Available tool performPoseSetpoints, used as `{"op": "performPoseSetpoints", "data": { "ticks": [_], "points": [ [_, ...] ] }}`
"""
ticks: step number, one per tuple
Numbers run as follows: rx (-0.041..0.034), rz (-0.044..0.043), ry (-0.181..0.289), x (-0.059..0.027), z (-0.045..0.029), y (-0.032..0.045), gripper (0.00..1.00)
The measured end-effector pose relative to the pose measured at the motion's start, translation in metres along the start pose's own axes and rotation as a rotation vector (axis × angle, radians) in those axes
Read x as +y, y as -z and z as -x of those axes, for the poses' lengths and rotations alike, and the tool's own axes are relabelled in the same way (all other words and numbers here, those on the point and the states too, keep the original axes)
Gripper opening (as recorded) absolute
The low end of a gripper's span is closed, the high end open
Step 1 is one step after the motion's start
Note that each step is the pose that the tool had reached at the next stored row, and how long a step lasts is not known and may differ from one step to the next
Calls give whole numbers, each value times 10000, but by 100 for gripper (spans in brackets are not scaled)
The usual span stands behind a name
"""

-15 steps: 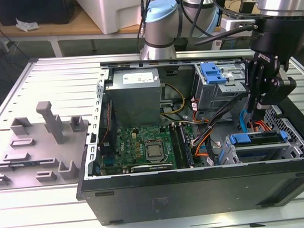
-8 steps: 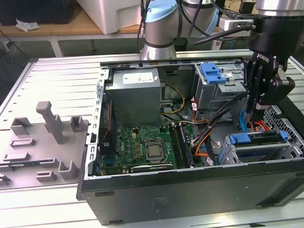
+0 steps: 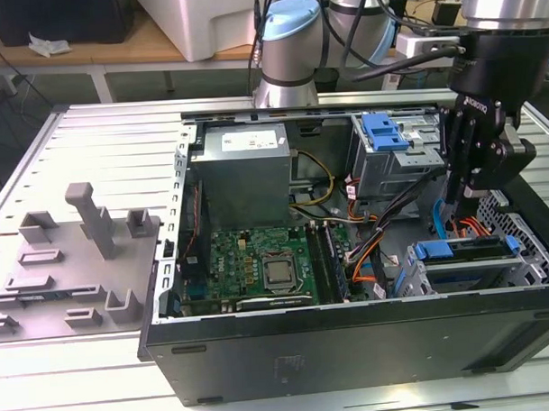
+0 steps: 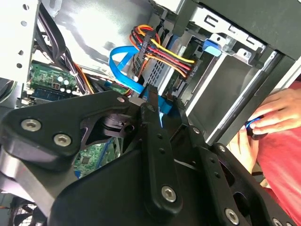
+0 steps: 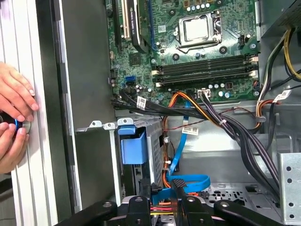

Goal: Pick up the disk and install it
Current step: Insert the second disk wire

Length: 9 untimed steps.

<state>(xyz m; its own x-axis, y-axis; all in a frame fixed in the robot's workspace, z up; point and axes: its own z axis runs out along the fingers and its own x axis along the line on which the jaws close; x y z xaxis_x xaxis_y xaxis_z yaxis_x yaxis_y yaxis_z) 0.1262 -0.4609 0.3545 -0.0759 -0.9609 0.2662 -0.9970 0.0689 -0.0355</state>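
Observation:
The disk (image 3: 474,250) lies flat in the top of the metal drive cage (image 3: 466,275) at the near corner of the open computer case, on the exterior view's right. Its blue rail (image 3: 436,249) shows at one end. My gripper (image 3: 453,210) hangs just above that end, fingers partly closed with a gap between them. In the second wrist view the gripper (image 4: 151,96) tips stand apart in front of a blue part (image 4: 164,110), close to it. In the first wrist view the gripper (image 5: 176,184) sits by a flat blue cable (image 5: 190,181).
A second drive bay with a blue latch (image 3: 385,129) stands at the back. Cable bundles (image 3: 384,238) cross between the motherboard (image 3: 258,265) and the cages. A person's hands (image 5: 14,117) rest outside the case wall. A grey fixture (image 3: 78,257) lies at the exterior view's left.

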Motion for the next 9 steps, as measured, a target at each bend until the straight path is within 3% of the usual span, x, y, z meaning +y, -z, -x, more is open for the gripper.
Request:
{"op": "performPoseSetpoints", "data": {
  "ticks": [9],
  "points": [
    [-147, 3, 22, 1, -1, -12, 31]
  ]
}}
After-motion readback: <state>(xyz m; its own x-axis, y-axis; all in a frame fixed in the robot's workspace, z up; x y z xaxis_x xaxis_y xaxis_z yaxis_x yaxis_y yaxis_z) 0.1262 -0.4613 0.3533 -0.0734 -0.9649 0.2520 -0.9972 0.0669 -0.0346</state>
